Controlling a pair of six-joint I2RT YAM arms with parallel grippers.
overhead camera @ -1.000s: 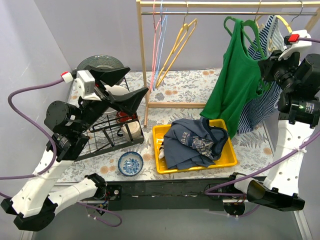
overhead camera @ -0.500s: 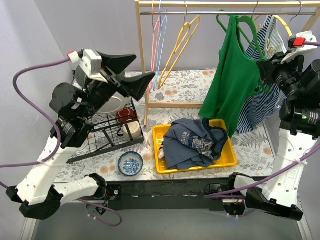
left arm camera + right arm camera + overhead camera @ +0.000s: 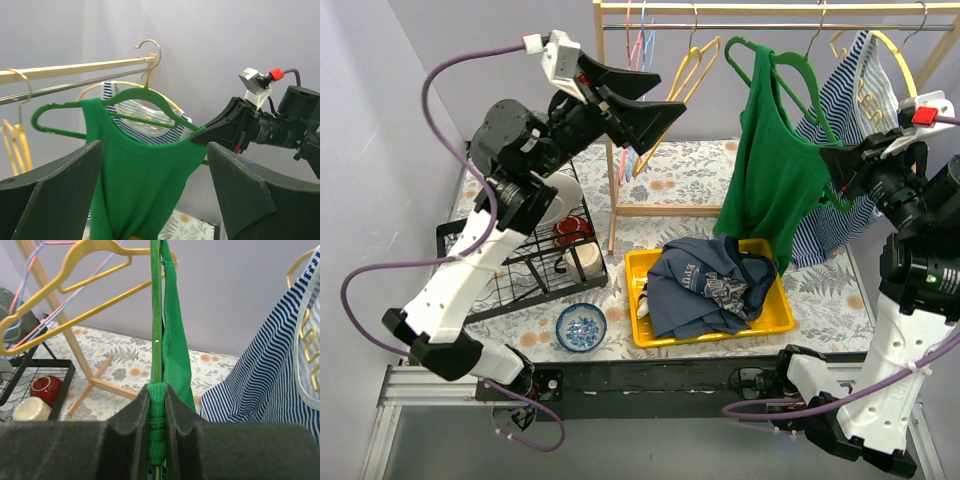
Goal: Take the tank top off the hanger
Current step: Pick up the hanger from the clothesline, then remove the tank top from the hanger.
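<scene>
— So, what is the right gripper (image 3: pixel 157 395) pinching?
— It is squeezing the green tank top's (image 3: pixel 140 170) strap against the green hanger (image 3: pixel 150 96), beside the striped top (image 3: pixel 850 90). Farther back, the left gripper (image 3: pixel 670 90) is hovering, jaws spread.

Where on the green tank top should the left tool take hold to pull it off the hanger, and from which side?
Likely the free shoulder strap, on the hanger arm away from the right tool, which clamps the other end. It drapes over that arm facing the open left tool, so come from the left side, jaws straddling it.
</scene>
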